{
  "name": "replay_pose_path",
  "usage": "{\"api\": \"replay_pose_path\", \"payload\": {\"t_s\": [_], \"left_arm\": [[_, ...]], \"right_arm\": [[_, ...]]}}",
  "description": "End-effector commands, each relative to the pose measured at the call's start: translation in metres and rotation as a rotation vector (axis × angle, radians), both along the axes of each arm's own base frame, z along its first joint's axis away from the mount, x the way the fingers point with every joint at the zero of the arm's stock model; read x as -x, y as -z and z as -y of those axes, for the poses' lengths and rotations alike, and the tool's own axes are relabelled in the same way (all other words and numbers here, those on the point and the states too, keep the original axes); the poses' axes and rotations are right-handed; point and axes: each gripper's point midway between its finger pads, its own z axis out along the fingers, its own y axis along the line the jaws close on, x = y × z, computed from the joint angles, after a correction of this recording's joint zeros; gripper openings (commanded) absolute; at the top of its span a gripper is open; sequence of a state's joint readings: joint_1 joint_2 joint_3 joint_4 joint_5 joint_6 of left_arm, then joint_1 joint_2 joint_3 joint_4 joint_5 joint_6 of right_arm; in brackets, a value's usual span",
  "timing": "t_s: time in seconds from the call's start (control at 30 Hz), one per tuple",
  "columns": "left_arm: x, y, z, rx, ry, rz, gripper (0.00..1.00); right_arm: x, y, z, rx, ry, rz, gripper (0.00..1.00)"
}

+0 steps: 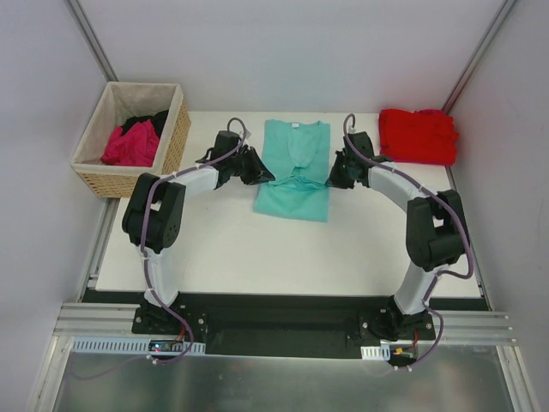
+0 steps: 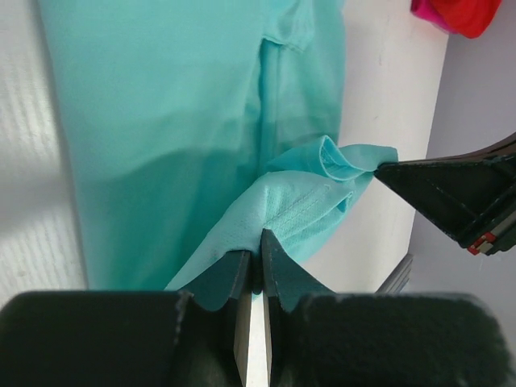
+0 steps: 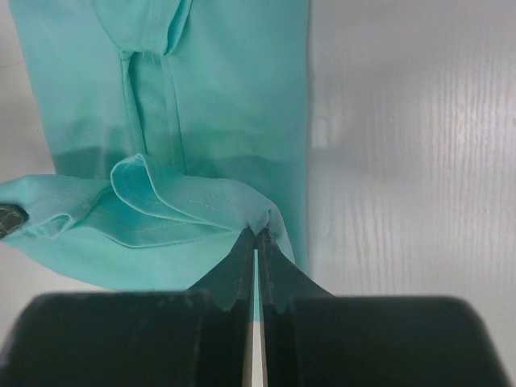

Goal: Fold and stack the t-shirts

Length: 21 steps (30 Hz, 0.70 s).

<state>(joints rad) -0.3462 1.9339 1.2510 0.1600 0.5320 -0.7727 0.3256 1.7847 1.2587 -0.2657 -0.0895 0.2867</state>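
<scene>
Cloth of the soft teal short-sleeved t-shirt [image 1: 296,193] lies between both hands on the white bench [image 1: 257,249]; left hand [image 2: 260,246] and right hand [image 3: 256,238] each pinch its lifted edge, probably to fold it evenly.

Nearside the table [image 1: 283,257] lies open; basket [image 1: 176,142] far left, red t-shirt [image 1: 418,136] far right.

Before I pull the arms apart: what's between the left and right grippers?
A raised fold of the teal t-shirt spans the gap, pinched at its ends by the left gripper and right gripper. Both wrist views show it.
</scene>
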Motion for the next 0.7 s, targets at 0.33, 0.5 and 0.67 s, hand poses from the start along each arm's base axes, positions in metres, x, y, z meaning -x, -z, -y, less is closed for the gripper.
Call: {"api": "replay_pose_path", "payload": {"t_s": [0.33, 0.5, 0.67], "left_arm": [[-0.057, 0.014, -0.024, 0.064, -0.035, -0.003, 0.06], [-0.077, 0.015, -0.027, 0.081, -0.045, 0.005, 0.06], [-0.091, 0.011, -0.022, 0.097, -0.032, 0.027, 0.30]], "right_arm": [[-0.076, -0.010, -0.008, -0.059, 0.022, 0.055, 0.01], [-0.083, 0.003, -0.006, -0.057, 0.033, 0.035, 0.01], [-0.091, 0.008, -0.006, -0.054, 0.036, 0.034, 0.01]]}}
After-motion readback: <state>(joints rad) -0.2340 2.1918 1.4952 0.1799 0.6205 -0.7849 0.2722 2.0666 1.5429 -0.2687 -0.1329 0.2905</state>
